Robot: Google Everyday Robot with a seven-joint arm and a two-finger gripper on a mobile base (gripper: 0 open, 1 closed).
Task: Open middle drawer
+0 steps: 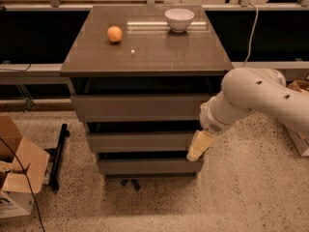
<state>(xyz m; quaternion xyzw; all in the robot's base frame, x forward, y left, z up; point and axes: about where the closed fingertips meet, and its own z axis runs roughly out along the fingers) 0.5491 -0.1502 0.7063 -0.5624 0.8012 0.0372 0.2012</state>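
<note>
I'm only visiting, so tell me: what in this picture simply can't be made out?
- Inside of the middle drawer: camera view, hidden behind its front panel and the dark gap above.
- Whether the gripper, at that drawer's right end, touches the front: the gripper itself covers the spot.
- Rest of the arm: cut off by the right edge.
- Cardboard box: cut off by the left edge.

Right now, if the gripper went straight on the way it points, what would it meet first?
Probably the right end of the middle drawer: the gripper points down and left, its tip by the gap above the bottom drawer. Depth is unclear, so it may be either.
</note>
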